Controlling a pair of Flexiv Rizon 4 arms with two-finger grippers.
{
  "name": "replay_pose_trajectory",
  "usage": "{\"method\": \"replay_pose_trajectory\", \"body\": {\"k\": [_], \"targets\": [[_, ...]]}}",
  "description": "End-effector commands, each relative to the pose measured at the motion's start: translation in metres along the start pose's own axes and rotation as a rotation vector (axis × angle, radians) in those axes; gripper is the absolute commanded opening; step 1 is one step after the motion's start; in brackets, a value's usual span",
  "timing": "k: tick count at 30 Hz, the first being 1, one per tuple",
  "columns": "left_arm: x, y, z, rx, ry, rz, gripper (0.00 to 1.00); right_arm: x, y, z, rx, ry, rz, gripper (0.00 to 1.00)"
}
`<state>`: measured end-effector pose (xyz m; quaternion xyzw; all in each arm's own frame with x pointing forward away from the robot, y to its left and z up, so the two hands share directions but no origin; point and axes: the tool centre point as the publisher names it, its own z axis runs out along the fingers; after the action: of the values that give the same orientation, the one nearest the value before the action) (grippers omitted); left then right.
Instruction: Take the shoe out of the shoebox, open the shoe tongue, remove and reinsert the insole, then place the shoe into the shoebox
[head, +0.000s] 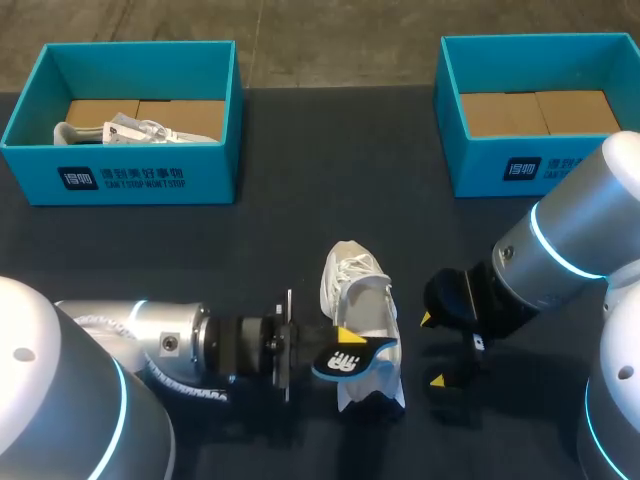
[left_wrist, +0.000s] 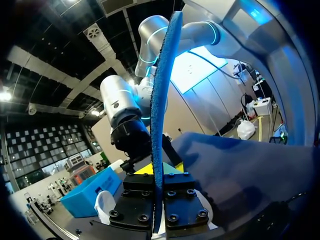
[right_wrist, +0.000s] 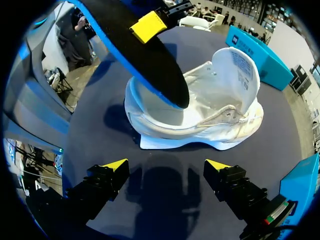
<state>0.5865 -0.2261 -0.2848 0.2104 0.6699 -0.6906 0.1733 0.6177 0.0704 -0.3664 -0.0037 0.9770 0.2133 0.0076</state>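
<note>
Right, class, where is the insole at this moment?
In the head view the insole is mid-table, clamped in the left gripper at the heel opening of the white shoe; the open right gripper is on the shoe's other side.

The insole (head: 345, 360), clamped in the left end effector (head: 343, 338), slants over the heel opening of the shoe (head: 358, 290) and bars the way in from above. A gap of bare surface (head: 250, 250) separates the shoe from the right end effector (head: 432, 350), whose fingers are spread. The left shoebox (head: 130, 180) and the right shoebox (head: 500, 170) stand well behind.
</note>
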Motion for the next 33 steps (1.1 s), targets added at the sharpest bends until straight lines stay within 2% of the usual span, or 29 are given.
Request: {"method": "replay_pose_trajectory", "body": {"k": [1,15,23,33], "targets": [[-0.001,0.002,0.011,0.001,0.004,-0.002,0.0,0.001,0.0,0.001,0.002,-0.003,0.0,1.0],[-0.003,0.005,0.025,0.0,0.022,-0.009,0.0,0.001,0.0,0.001,0.002,-0.003,0.0,1.0],[-0.003,0.015,0.021,-0.022,0.015,-0.03,0.0,0.001,0.0,0.001,0.002,-0.003,0.0,1.0],[-0.003,0.011,0.01,-0.036,0.003,-0.031,0.0,0.001,0.0,0.001,0.002,-0.003,0.0,1.0]]}}
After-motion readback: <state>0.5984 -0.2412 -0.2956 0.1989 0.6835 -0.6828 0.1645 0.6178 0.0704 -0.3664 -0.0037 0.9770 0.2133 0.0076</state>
